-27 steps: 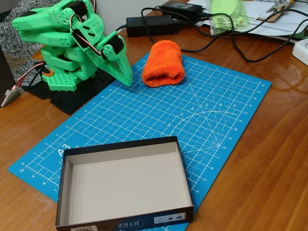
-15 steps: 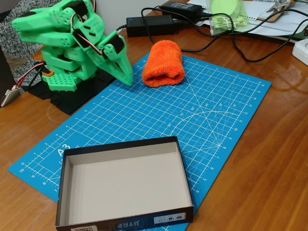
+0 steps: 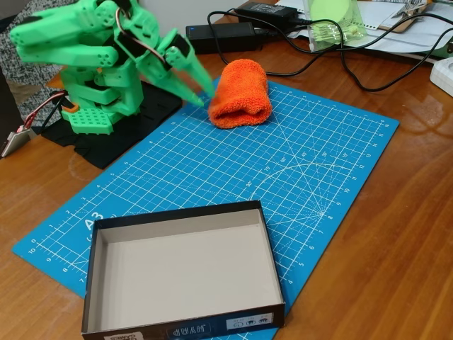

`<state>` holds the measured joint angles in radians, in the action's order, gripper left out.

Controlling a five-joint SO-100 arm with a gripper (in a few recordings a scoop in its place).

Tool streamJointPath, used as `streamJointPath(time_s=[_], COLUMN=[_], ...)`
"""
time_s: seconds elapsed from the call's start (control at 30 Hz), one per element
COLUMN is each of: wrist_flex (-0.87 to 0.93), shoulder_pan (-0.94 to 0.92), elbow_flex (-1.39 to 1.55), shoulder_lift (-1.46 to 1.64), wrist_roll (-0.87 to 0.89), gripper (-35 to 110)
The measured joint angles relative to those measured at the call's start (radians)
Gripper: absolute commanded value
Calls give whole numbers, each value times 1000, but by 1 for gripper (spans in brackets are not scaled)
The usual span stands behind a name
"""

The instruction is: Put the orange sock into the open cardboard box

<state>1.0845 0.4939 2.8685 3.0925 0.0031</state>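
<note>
The orange sock [image 3: 241, 94] lies as a thick fluffy bundle on the far part of the blue cutting mat [image 3: 318, 163]. My green gripper [image 3: 207, 97] reaches down to it from the left, its two fingers a little apart and open, with the tips right at the sock's left edge. Nothing is between the fingers. The open cardboard box [image 3: 180, 213], black outside and grey-beige inside, sits empty at the near edge of the mat. A white label shows on its front wall.
The arm's green base [image 3: 88, 113] stands on a black pad at the left. Black power bricks [image 3: 219, 35] and cables [image 3: 340, 64] run along the back of the wooden table, with papers and a green plastic item at the far right.
The gripper has lifted off the mat and swung right towards the sock. Its fingers have parted slightly. The sock and the box have not moved.
</note>
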Motion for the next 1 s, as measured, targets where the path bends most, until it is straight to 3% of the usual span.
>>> streamJointPath(time_s=[0.23, 0.4, 0.6, 1.0], wrist_flex=[57, 144, 149, -51], shoulder_pan=[212, 249, 175, 160], elbow_flex=[-379, -565, -600, -566], shoulder_lift=[-453, -721, -894, -1149], wrist_roll=[86, 81, 26, -44], gripper=[35, 36, 38, 38])
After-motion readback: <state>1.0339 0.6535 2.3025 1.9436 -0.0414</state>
